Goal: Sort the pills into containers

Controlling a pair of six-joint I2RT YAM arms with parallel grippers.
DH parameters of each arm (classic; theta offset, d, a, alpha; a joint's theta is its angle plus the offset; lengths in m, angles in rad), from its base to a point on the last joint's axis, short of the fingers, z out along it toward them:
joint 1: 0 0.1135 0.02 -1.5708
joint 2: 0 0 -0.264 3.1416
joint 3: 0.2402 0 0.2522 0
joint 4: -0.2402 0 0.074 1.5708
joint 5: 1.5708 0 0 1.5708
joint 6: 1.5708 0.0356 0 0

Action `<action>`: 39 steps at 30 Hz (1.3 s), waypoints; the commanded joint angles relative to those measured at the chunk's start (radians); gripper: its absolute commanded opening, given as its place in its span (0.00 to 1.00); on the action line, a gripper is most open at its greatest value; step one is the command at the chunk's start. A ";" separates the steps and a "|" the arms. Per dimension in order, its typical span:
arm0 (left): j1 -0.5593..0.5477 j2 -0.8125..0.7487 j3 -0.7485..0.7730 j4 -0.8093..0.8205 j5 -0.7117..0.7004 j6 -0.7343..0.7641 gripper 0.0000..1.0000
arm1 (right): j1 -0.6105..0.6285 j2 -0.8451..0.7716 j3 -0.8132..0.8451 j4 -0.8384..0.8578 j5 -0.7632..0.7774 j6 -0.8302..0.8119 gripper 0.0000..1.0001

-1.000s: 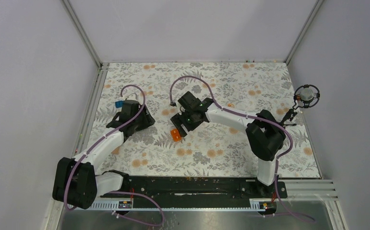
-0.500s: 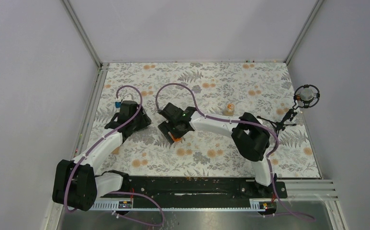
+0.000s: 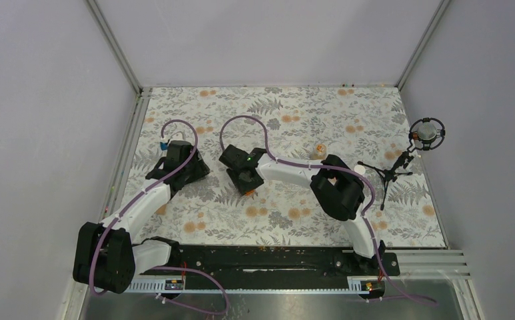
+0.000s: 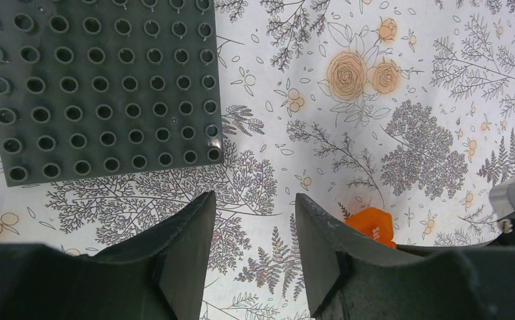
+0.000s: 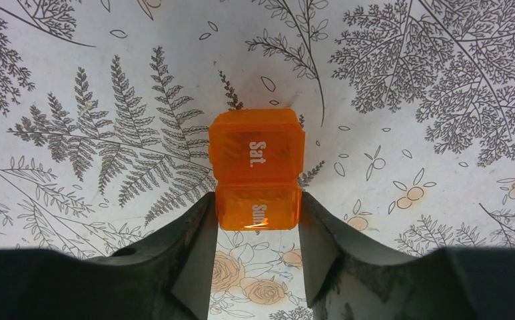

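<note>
The translucent orange hinged-lid box, marked "Sat." and "Sun", lies on the flowered table cover. My right gripper is shut on its "Sun" end, one finger touching each side. In the top view the right gripper covers most of the box. The box also shows in the left wrist view. My left gripper is open and empty, just left of the box. A clear tan bottle stands behind the right arm. No loose pills and no white-and-dark bottle show.
A dark grey studded plate lies just ahead-left of the left gripper. A small blue brick sits by the left wrist. A small tripod with a round device stands at the right edge.
My right gripper has swung left and come down over the orange box, which now sits between its fingers. The tan bottle came into view behind the arm. The left arm barely moved.
</note>
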State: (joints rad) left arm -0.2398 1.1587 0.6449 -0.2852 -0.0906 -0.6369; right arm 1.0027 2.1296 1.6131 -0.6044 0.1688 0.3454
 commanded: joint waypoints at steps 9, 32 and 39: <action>0.008 -0.002 0.020 0.059 0.060 0.021 0.56 | -0.018 -0.096 -0.050 0.025 -0.016 0.001 0.23; 0.038 0.174 0.142 0.551 0.666 -0.229 0.81 | -0.200 -0.329 -0.019 0.189 -0.393 -0.135 0.29; 0.030 0.236 0.157 0.602 0.729 -0.264 0.72 | -0.203 -0.291 0.042 0.178 -0.386 -0.129 0.30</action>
State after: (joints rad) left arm -0.2062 1.3922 0.7532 0.2146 0.5720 -0.8734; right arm 0.8040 1.8194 1.5833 -0.4374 -0.1986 0.2062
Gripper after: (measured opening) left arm 0.759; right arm 0.485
